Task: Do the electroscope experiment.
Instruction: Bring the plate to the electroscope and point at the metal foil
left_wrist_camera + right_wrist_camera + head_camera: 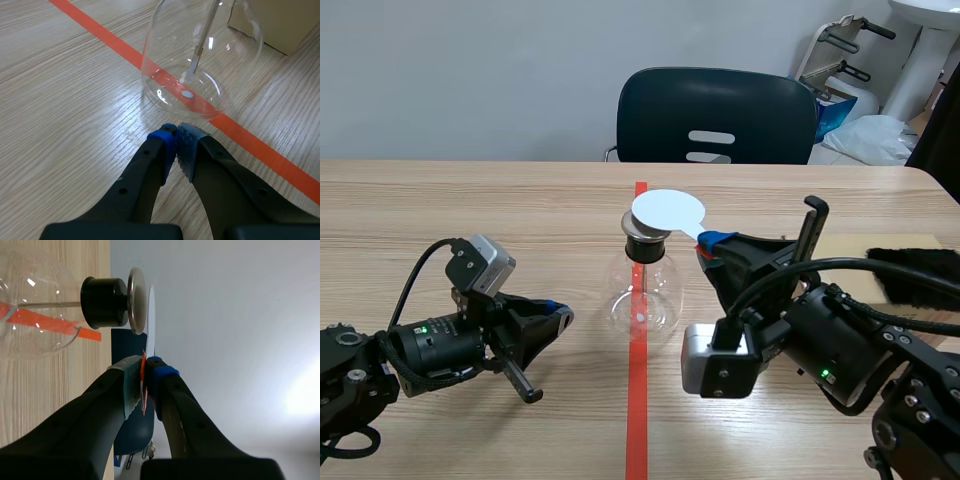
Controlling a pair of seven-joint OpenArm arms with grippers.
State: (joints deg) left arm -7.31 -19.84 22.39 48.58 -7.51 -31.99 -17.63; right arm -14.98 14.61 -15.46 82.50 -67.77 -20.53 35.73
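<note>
While clamping white disc [667,211] over electroscope [642,295] in right claw [144,371], likely mid-charging; left claw [176,137] closed, empty. Next: touch gently.

A dark blue chair [740,105] with a slot in its backrest stands at the upper middle of the frame, behind the wooden table [470,210] and against a pale wall [470,70]. In the upper right corner are a grey metal frame [817,50], a white plastic bag [875,138] and a white pedestal [910,60].
</note>
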